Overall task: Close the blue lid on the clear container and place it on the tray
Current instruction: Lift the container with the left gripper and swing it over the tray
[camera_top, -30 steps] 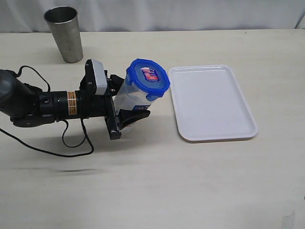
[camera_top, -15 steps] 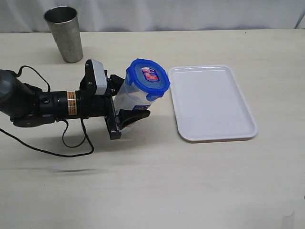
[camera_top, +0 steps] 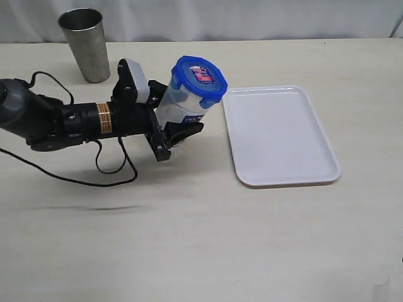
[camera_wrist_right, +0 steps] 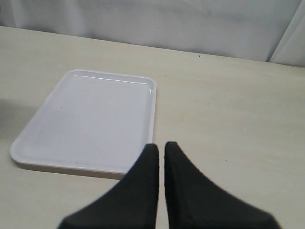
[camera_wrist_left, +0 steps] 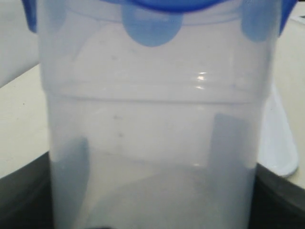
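The clear container (camera_top: 181, 106) is lifted off the table and tilted, its top leaning toward the tray. The blue lid (camera_top: 200, 80) sits on it with its snap flaps folded down. My left gripper (camera_top: 174, 124) is shut on the container's lower body from the left. In the left wrist view the container (camera_wrist_left: 152, 138) fills the frame, the lid's flaps (camera_wrist_left: 151, 29) at its rim. The white tray (camera_top: 279, 134) lies just right of the container with nothing on it. My right gripper (camera_wrist_right: 161, 145) is shut on nothing, hovering near the tray (camera_wrist_right: 90, 119); it is out of the exterior view.
A grey metal cup (camera_top: 85, 44) stands upright at the back left of the table. The left arm's black cable (camera_top: 94, 177) loops over the tabletop in front of the arm.
My left gripper has lifted the container and carried it up and slightly right, closer to the tray. The arm has swung with it. The right gripper's earlier state is not shown.
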You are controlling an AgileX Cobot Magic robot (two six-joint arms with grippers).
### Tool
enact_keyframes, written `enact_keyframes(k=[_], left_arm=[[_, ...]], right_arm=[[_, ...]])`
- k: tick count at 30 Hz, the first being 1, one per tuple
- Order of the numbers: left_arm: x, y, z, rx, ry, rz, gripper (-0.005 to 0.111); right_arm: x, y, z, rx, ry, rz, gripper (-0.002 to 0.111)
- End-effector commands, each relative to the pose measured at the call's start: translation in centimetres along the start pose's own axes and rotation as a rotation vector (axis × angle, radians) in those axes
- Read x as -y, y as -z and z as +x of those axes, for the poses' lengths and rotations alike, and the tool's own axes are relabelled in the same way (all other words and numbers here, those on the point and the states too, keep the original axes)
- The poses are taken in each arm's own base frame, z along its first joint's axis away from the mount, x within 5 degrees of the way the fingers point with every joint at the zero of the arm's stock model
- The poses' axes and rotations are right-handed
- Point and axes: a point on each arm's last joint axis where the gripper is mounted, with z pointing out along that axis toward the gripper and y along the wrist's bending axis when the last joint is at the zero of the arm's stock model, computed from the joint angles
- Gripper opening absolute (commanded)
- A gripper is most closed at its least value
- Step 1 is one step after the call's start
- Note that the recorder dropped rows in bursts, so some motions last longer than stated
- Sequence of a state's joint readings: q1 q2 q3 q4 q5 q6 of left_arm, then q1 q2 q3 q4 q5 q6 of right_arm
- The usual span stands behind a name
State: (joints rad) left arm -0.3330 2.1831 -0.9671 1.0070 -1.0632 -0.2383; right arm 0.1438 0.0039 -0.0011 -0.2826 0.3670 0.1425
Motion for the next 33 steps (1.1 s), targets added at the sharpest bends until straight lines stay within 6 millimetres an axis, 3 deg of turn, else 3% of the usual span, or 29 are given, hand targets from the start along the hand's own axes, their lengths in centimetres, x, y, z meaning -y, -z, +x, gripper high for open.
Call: enact_keyframes(k=[1, 8, 17, 25, 33], left_arm=[[-1.0, -2.2, -3.0, -0.124, -0.084, -0.067, 0.0], [-1.4, -6.9, -9.0, -0.469, -0.329, -0.25, 0.0], [0.8, -9.3, -13.1, -0.745, -0.744, -0.285, 0.0], [3.0, -10.1, -13.7, -0.975, -1.164, -0.336, 0.0], [6.1, -13.1, -12.5, -0.963, -1.565, -0.284, 0.0]], right_arm=[[0.0, 0.0, 0.0, 0.0, -0.007, 0.001, 0.005], [0.0, 0.0, 0.0, 0.0, -0.007, 0.001, 0.005], [0.0, 0.0, 0.0, 0.0, -0.007, 0.001, 0.005], [0.0, 0.0, 0.0, 0.0, -0.007, 0.001, 0.005], [0.0, 0.0, 0.0, 0.0, -0.007, 0.001, 0.005]])
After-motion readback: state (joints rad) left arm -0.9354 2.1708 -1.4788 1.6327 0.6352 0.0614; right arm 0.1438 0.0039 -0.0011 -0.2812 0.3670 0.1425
